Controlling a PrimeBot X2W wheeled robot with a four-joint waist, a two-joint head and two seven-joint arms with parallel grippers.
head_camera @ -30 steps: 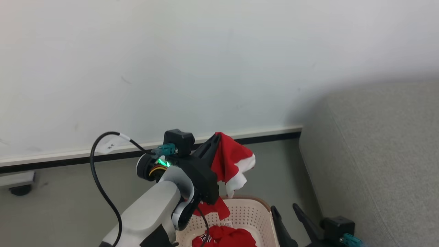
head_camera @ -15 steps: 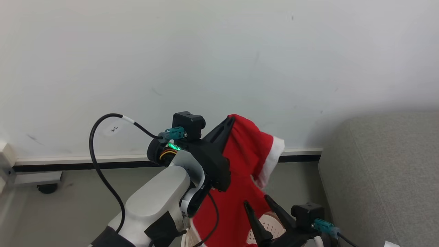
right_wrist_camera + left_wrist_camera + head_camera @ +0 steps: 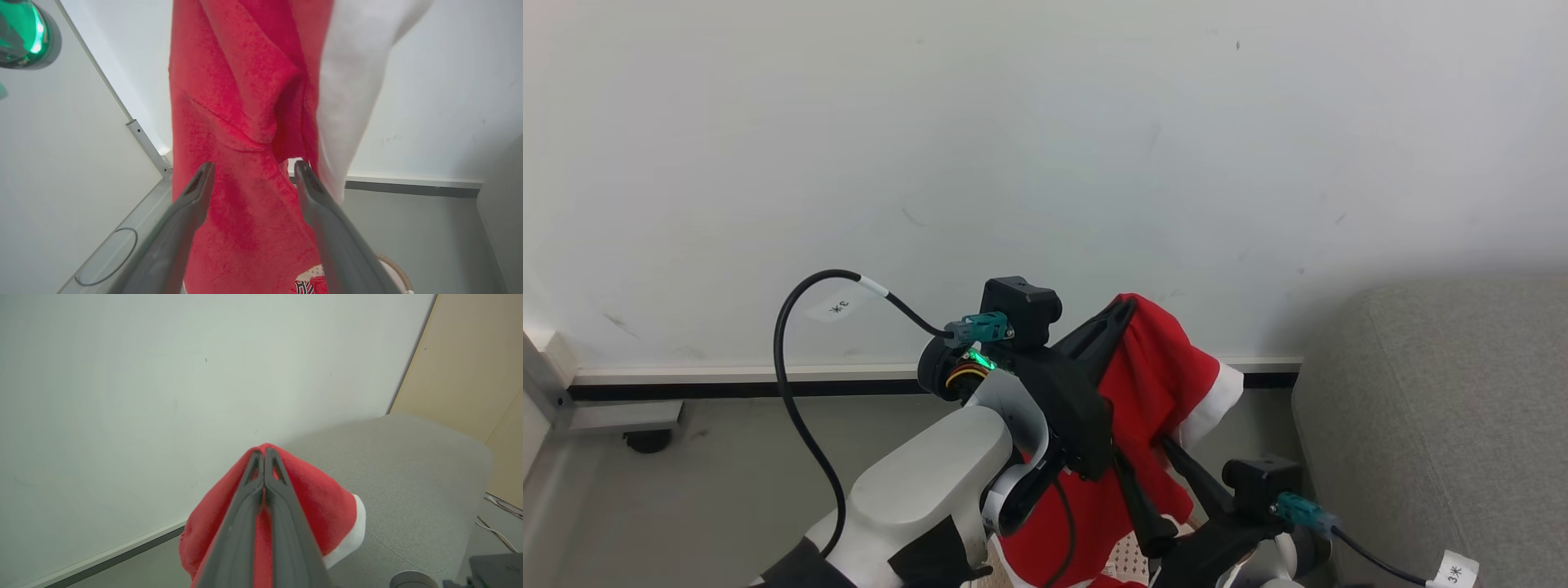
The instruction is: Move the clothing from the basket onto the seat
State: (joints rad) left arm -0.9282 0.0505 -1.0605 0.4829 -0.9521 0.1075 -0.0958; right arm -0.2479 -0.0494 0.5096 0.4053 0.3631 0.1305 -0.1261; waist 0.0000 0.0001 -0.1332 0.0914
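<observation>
- Head view, bottom edge: a small patch of the cream perforated plastic basket (image 3: 1127,560) shows beneath the two arms. In the right wrist view, a second red garment (image 3: 311,286) with a striped cuff lies inside it.
- Just above, the right gripper (image 3: 1141,449) points up at the hanging cloth with its two dark fingers spread apart. Contact with the cloth cannot be determined.
- Higher up, the left gripper (image 3: 1125,305) has its fingers pressed together, pinching the top fold of a bright red soft-fabric garment (image 3: 1156,384) with white trim.
- This garment hangs in the air from the left fingertips and drapes down past the left wrist. Its white trim faces the sofa side, and its lower part reaches the basket patch. Whether it is fully out of the basket cannot be determined.
- To the right, a large light grey woven-fabric sofa (image 3: 1445,408) stands apart from the garment.
- Beyond, a grey floor (image 3: 727,482) meets a white skirting strip (image 3: 768,374) at the foot of a pale wall (image 3: 1013,163).
</observation>
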